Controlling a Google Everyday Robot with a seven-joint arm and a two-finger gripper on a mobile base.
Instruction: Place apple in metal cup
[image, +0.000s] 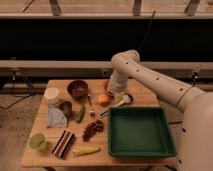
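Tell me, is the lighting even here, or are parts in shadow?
Camera view: uneven. Warm light falls on the table and the pale arm; the band behind is nearly black. The end effector hangs right by the apple, both well lit.
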